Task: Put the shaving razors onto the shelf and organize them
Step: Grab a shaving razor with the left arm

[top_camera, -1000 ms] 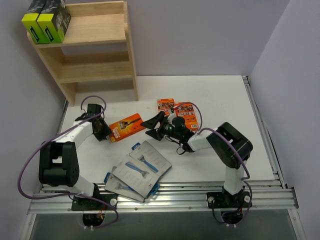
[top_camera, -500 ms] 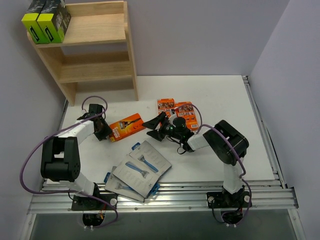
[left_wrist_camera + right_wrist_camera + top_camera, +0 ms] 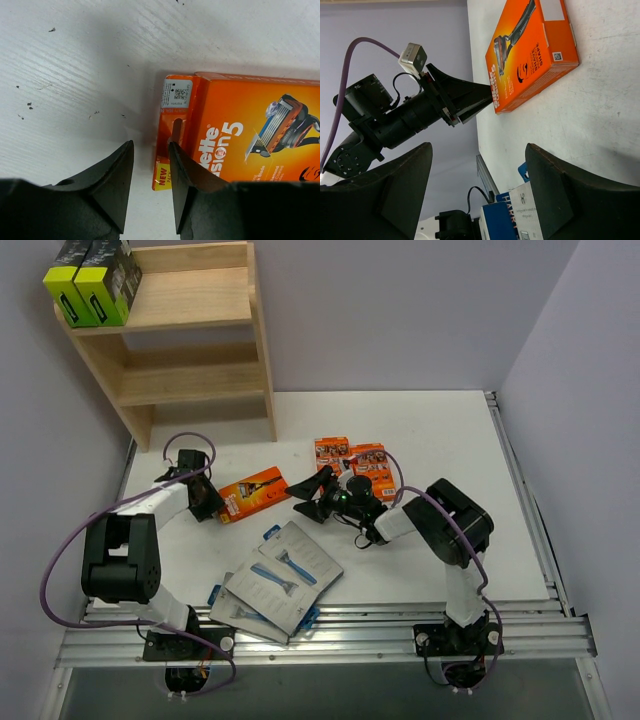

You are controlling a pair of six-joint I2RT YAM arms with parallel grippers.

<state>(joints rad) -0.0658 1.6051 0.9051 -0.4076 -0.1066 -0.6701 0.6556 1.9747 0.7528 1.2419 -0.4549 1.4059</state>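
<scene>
Your left gripper [image 3: 151, 150], jaws part-open and holding nothing, sits at the hang-tab end of the flat orange cardboard razor pack [image 3: 240, 135] lying well short of the light-wood shelf [image 3: 190, 340], with the empty right gripper [image 3: 308, 497] gaping at the pack's opposite end; one finger overlaps the thin tab, so closing likely skids the pack.

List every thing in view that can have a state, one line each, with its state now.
Left gripper: partly open, holding nothing.
Right gripper: wide open, empty.
Orange pack: flat on the table, tab end at the left gripper.
Two other orange packs: flat, side by side.
Grey cards: flat, overlapping in a pile.
Black-and-lime boxes: upright on the top tier.
Shelf: standing upright.
</scene>
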